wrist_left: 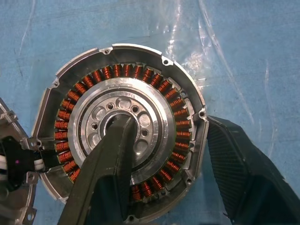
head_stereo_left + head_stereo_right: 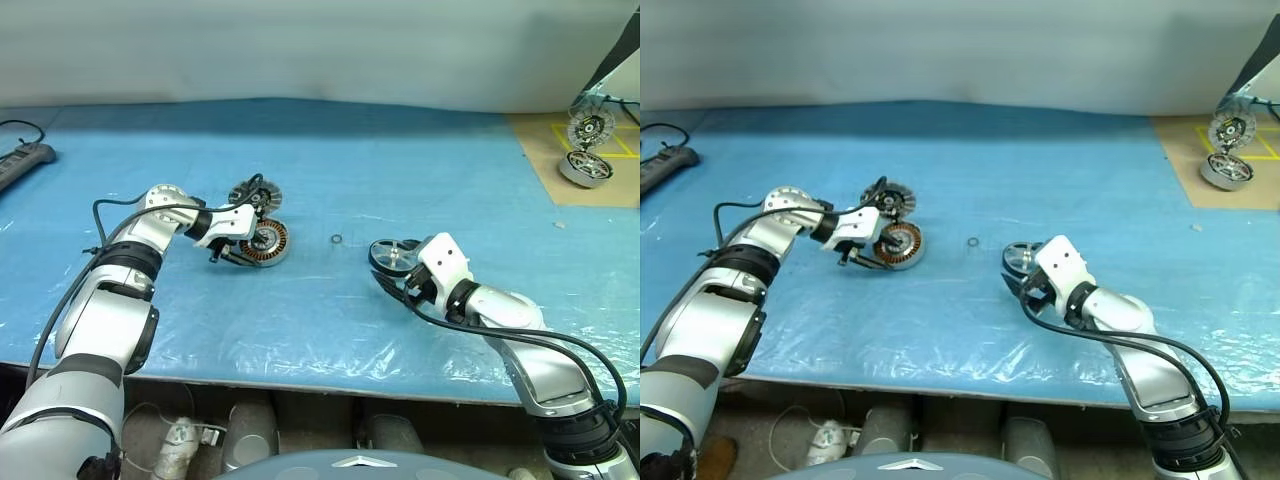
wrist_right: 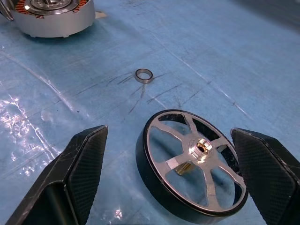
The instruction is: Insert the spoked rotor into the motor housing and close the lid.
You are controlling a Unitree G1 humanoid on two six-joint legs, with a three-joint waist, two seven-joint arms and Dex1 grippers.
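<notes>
Rotor point(image 3: 194, 164) is framed flat between the wide-open right gripper point(image 3: 173, 176), mid-bench near the front edge; jaws should be centred before closing. Housing point(image 1: 124, 136) is straddled by the half-closed left gripper point(image 1: 187, 173), rim not visibly clamped.

Spoked rotor point(image 3: 194, 166) flat; motor housing point(image 1: 126, 140) open; lid point(image 2: 258, 194) apparently behind.

The motor housing point(image 1: 126, 136) is showing bright machined metal ringed with glossy copper windings. The spoked rotor point(image 3: 194, 166) is gleaming silver inside a matt black rim, lying on wrinkled glossy blue plastic sheeting point(image 3: 211, 56).
</notes>
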